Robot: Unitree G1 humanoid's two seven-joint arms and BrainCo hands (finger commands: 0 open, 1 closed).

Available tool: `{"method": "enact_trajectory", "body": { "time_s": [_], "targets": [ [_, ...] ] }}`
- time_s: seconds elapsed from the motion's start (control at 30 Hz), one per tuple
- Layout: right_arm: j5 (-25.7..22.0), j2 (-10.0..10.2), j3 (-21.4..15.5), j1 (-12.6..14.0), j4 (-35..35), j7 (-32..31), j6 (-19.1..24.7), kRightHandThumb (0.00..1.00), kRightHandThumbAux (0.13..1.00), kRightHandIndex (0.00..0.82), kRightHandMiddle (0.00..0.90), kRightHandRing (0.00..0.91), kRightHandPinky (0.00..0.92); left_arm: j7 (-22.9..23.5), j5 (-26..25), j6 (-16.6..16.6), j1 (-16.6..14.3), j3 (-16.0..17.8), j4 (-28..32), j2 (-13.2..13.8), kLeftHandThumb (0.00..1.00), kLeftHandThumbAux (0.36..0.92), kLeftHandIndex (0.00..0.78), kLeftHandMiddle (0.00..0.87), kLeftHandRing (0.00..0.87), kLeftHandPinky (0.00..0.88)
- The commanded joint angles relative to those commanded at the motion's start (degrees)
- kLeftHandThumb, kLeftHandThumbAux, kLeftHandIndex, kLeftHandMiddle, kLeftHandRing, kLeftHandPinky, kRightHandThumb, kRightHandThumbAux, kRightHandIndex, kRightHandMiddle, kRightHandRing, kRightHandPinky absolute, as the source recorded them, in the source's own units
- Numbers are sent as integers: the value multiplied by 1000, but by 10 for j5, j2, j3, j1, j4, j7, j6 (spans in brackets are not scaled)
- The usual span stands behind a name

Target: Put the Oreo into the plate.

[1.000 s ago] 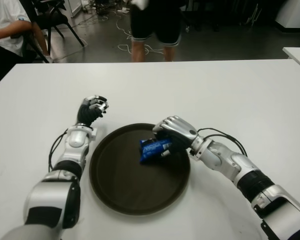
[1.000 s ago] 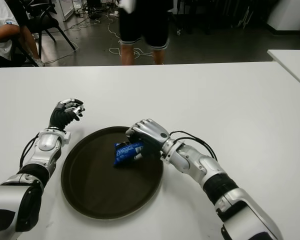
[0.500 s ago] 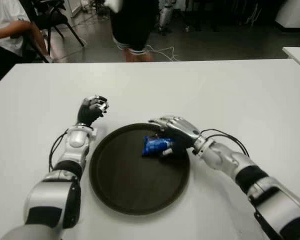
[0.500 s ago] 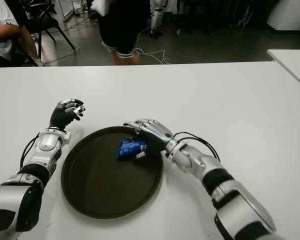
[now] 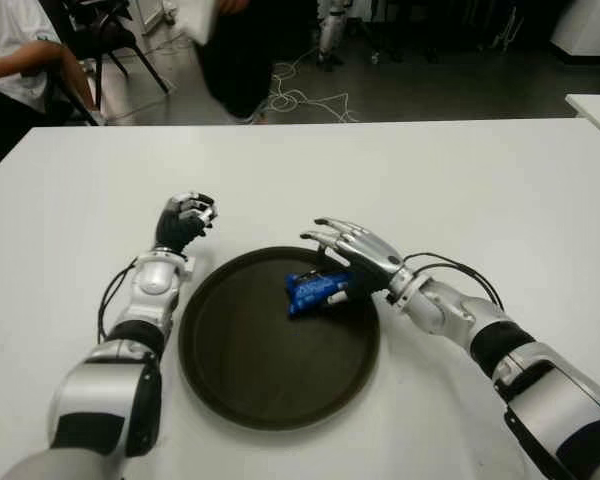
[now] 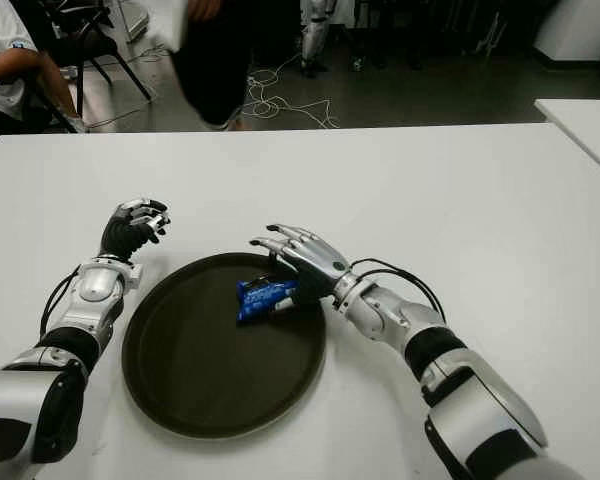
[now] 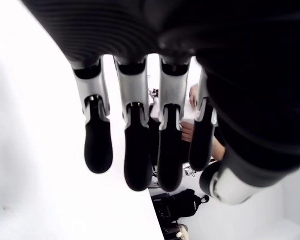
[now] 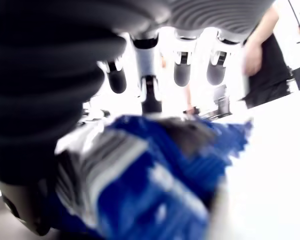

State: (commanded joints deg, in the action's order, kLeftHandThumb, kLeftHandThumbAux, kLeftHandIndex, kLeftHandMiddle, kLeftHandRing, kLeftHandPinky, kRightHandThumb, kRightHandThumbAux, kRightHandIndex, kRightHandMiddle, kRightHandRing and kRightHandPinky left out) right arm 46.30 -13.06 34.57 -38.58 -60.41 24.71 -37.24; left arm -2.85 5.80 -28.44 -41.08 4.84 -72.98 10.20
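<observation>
On plate point(image 5: 240, 380): Oreo point(image 5: 315, 291), R hand point(image 5: 352, 252) now unclenched.

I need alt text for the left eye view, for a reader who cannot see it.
A blue Oreo pack lies in a round dark plate on a white table, with the right robot hand open just above it. The left robot hand, curled and empty, shows left of the plate.

left hand point(image 5: 184, 221): curled fist, arm stretched forward | right hand point(image 5: 352, 254): fingers point(image 5: 325, 236) spread, arm angled inward
</observation>
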Motion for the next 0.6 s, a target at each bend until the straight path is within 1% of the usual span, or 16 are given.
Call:
{"method": "enact_trajectory", "body": {
  "time_s": [0.03, 0.2, 0.37, 0.6],
  "targets": [
    [1, 1, 1, 0, -2, 0, 11, 0, 705, 12, 0, 0, 0, 2, -1, -1, 0, 1, 0, 0, 691, 717, 424, 538, 568, 604],
    [3, 6, 8, -5, -18, 7, 38, 0, 707, 18, 0, 0, 0, 7, -1, -5, 0, 2, -1, 0, 690, 717, 424, 549, 582, 625],
    [4, 11, 13, -14, -37, 17, 63, 0, 714, 17, 0, 0, 0, 12, -4, -9, 1, 5, -1, -1, 692, 716, 425, 544, 572, 601],
    [-3, 13, 14, -18, -44, 25, 76, 0, 738, 30, 0, 0, 0, 14, -5, -9, 0, 7, -2, -2, 692, 716, 425, 539, 566, 589]
  ]
}}
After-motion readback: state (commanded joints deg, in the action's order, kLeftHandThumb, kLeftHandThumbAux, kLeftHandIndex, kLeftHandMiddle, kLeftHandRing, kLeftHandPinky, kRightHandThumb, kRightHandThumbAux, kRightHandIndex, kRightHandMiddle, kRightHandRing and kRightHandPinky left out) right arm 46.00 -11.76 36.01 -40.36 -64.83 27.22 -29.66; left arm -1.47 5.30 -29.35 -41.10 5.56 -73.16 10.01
